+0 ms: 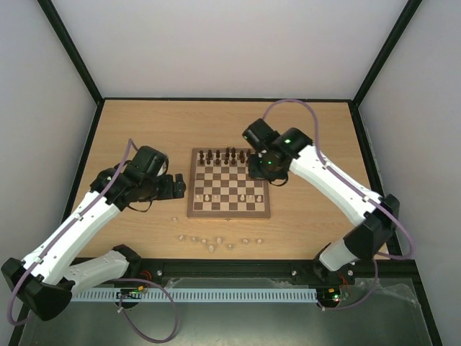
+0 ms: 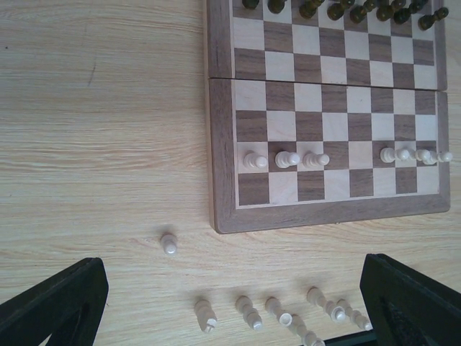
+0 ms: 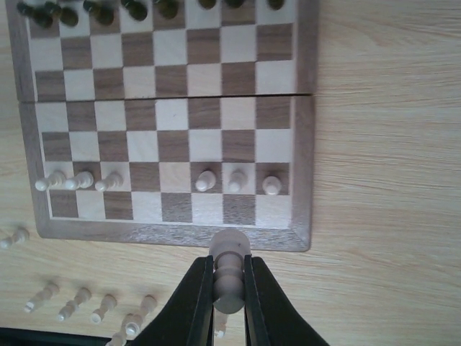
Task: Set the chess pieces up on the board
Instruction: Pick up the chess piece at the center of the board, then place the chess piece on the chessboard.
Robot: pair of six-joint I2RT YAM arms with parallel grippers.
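The board (image 1: 193, 210) lies mid-table, with dark pieces (image 1: 223, 155) along its far row and cream pawns (image 1: 207, 196) on its second near row. In the right wrist view the board (image 3: 302, 144) shows three cream pawns (image 3: 79, 180) at left and three more (image 3: 234, 180) at right. My right gripper (image 3: 230, 288) is shut on a cream pawn (image 3: 230, 268), held high above the board's near border. In the top view it (image 1: 256, 170) hangs over the board's right side. My left gripper (image 2: 234, 306) is open and empty above loose cream pieces (image 2: 248, 311); in the top view it (image 1: 177, 186) is left of the board.
Several loose cream pieces (image 1: 209, 243) lie on the tabletop in front of the board, and a single one (image 1: 173, 217) stands off its near left corner, also in the left wrist view (image 2: 169, 243). A black rail (image 1: 230, 265) runs along the near edge.
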